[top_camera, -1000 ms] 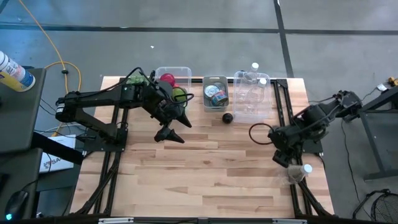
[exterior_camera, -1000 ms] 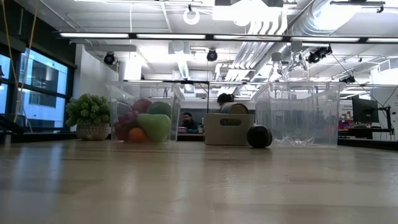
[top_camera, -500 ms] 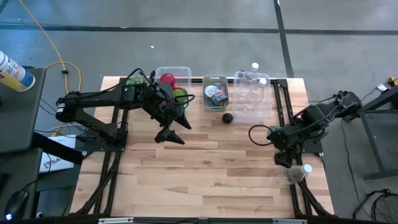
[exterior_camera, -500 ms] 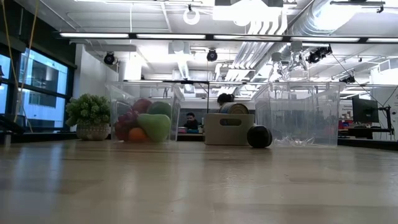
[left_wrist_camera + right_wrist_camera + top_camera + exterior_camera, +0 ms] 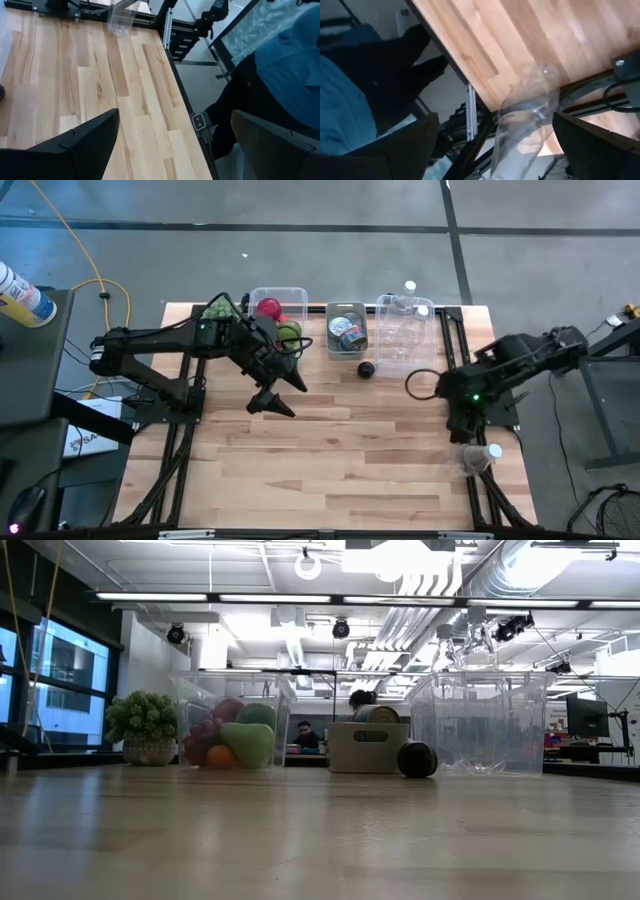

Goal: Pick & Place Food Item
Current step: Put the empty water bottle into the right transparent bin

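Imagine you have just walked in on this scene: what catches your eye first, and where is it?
Three containers line the table's far edge: a clear bin of bright fruit, a grey box holding a can, and a clear tub, with a dark ball just in front. The left pincer hangs open over the bare wood near the fruit. The right pincer, also open, sits at the right edge above a clear plastic bottle.

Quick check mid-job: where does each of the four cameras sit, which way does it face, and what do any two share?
High: overhead, straight down; both arms, left gripper, right gripper, fruit bin.
Low: table height, level; bins, black ball; no arm.
Left wrist: across the table; own open fingers.
Right wrist: table edge, clear bottle; own open fingers.
Shared: high and low show the ball.
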`<state>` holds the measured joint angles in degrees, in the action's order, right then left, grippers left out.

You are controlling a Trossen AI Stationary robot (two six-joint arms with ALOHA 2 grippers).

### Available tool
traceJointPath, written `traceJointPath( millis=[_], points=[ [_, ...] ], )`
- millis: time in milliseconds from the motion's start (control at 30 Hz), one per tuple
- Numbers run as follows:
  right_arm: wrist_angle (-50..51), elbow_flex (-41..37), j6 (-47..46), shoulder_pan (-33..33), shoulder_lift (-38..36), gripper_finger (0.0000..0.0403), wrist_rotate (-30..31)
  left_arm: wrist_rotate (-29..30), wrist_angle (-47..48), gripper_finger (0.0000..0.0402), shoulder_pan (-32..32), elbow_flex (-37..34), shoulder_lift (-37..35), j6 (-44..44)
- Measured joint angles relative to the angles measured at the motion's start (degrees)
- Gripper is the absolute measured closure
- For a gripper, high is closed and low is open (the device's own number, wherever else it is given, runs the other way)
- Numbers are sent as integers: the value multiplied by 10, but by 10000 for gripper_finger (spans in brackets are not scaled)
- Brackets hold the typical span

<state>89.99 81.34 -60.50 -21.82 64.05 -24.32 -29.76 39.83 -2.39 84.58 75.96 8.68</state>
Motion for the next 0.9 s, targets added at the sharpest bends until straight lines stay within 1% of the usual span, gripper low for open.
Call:
traceJointPath(
  millis=[67,200,267,367,533,667,800,900],
  points=[
    [0,0,-20,3,-17,22,2,0,-1,29,0,0,0,-1],
    [1,0,-77,2,-52,24,-33,0,-10,29,-1,0,0,-2],
    [1,0,-93,-2,-62,24,-42,0,-10,29,-5,0,0,-10],
    [0,0,-107,-11,-66,25,-30,0,-9,29,-6,0,0,-16],
    [0,0,-100,-21,-66,25,-18,0,-9,29,-6,0,0,-14],
    [0,-1,-118,-34,-75,26,16,-1,-9,29,-2,0,0,-13],
    [1,0,-180,-54,-94,26,4,-2,-9,29,0,0,0,-3],
    [1,0,-189,-78,-93,26,0,-2,-9,29,0,0,0,2]
  ],
)
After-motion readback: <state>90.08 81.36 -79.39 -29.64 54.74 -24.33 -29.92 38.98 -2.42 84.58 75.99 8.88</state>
